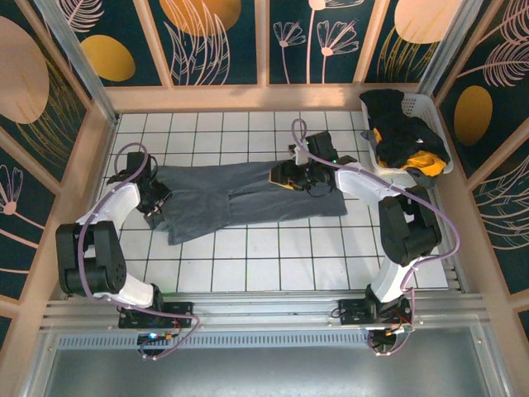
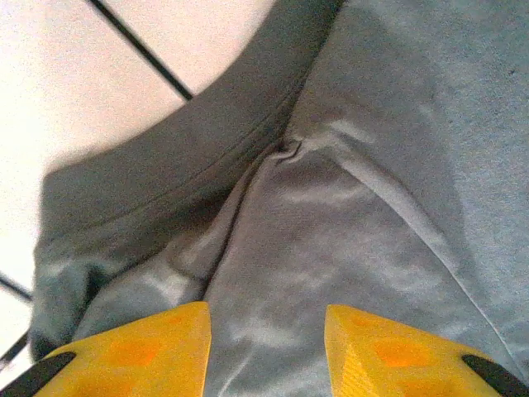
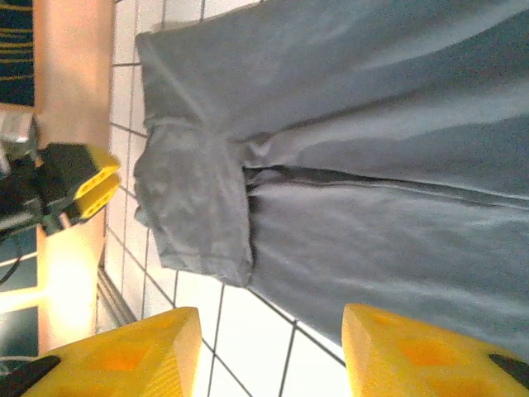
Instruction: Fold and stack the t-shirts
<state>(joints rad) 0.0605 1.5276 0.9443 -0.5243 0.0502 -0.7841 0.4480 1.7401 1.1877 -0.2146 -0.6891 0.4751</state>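
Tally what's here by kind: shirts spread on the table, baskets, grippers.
Shirts spread on the table: 1, the grey shirt
Baskets: 1, the white basket; its heap of black and yellow cloth is too bunched to count
Grippers: 2, the left gripper and the right gripper
Total: 4

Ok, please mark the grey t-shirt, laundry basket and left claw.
grey t-shirt (image 1: 231, 205), top view, middle of cloth.
laundry basket (image 1: 431, 124), top view, right wall.
left claw (image 2: 266, 331), left wrist view, between fingertips.

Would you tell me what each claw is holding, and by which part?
Nothing: left claw and right claw stand open over the grey t-shirt.
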